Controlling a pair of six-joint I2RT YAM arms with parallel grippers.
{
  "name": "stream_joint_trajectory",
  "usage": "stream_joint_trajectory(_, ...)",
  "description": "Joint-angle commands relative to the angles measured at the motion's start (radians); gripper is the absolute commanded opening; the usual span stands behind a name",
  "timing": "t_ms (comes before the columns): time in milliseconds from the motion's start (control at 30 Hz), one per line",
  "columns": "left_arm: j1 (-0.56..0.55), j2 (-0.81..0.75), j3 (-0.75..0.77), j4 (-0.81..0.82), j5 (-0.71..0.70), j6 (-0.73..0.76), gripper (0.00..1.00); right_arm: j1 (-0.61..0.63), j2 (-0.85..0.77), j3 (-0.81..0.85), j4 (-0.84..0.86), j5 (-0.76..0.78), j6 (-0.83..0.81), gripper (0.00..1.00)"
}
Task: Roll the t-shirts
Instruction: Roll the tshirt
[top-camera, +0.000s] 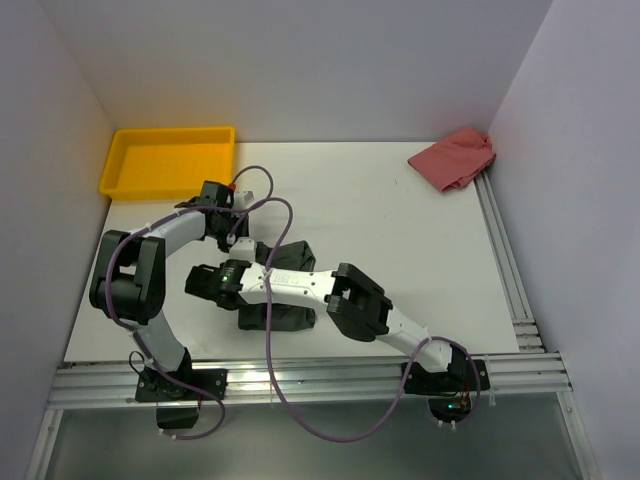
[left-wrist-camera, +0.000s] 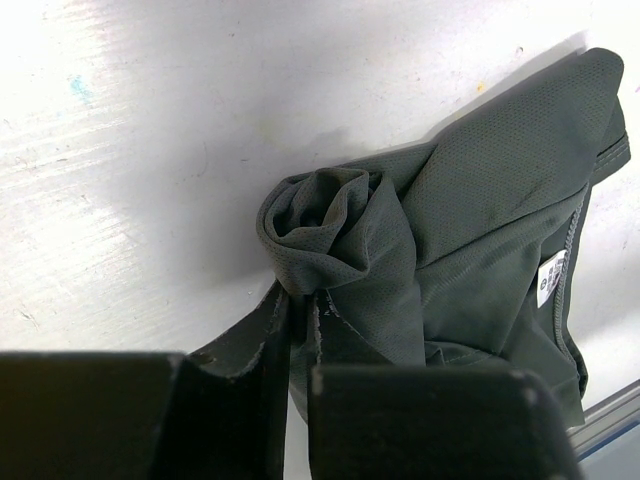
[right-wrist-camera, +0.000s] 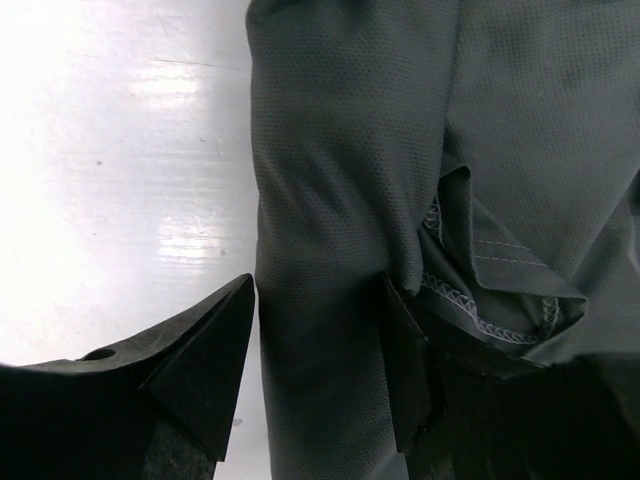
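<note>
A shallow yellow plastic tray (top-camera: 165, 160) sits at the far left corner of the white counter (top-camera: 400, 250). Just in front of it, 2 black-and-white arms reach over the middle of the counter, where the dark charcoal-grey cotton t-shirt (top-camera: 285, 312) lies bunched beneath them. In the left wrist view the left gripper (left-wrist-camera: 300, 305) has its 2 fingers almost together, with only a narrow slit between them. The edge of the shirt's loosely rolled end (left-wrist-camera: 330, 215) sits right at their tips, and I cannot tell whether they pinch it. A small white label (left-wrist-camera: 550, 278) shows on the cloth to the right of that roll. The right gripper (right-wrist-camera: 310, 360) stands wide apart astride a fold of the shirt: 1 finger (right-wrist-camera: 205, 350) is over bare counter just beside the fabric, and the other is against the cloth near a stitched hem (right-wrist-camera: 480, 310). At the far right corner lies a crumpled red cloth (top-camera: 452, 160), well apart from the shirt.
</note>
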Motion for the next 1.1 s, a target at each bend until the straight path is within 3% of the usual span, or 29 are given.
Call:
stream_joint_trajectory(0, -0.007, -0.035, 0.03, -0.01, -0.007, 0.005, 0.13, 0.013, 0.036, -0.006, -0.075, -0.038, -0.008, 0.59)
stream_joint_trajectory(100, -0.005, -0.045, 0.03, -0.013, -0.004, 0.008, 0.19, 0.008, 0.027, -0.059, -0.045, -0.069, -0.009, 0.52)
stream_joint_trajectory(233, 0.013, -0.077, 0.024, 0.0, 0.03, 0.003, 0.44, 0.003, -0.064, -0.211, 0.099, -0.106, -0.021, 0.37)
stream_joint_trajectory(300, 0.035, -0.104, 0.019, 0.006, 0.07, -0.002, 0.52, -0.001, -0.123, -0.344, 0.257, -0.135, -0.039, 0.22)
stream_joint_trajectory(433, 0.061, -0.138, 0.014, 0.015, 0.099, 0.001, 0.62, -0.026, -0.308, -0.584, 0.575, -0.207, -0.087, 0.17)
stream_joint_trajectory(600, 0.079, -0.16, 0.008, 0.021, 0.108, 0.0, 0.65, -0.09, -0.465, -0.975, 1.22, -0.438, -0.108, 0.17)
stream_joint_trajectory(667, 0.082, -0.158, 0.008, 0.02, 0.107, 0.0, 0.65, -0.13, -0.468, -1.052, 1.454, -0.511, -0.101, 0.17)
stream_joint_trajectory(933, 0.088, -0.126, 0.011, 0.017, 0.07, 0.0, 0.64, -0.24, -0.369, -1.242, 2.033, -0.75, 0.076, 0.17)
stream_joint_trajectory(1067, 0.088, -0.117, 0.01, 0.012, 0.058, 0.001, 0.64, -0.262, -0.312, -1.255, 2.106, -0.773, 0.169, 0.17)
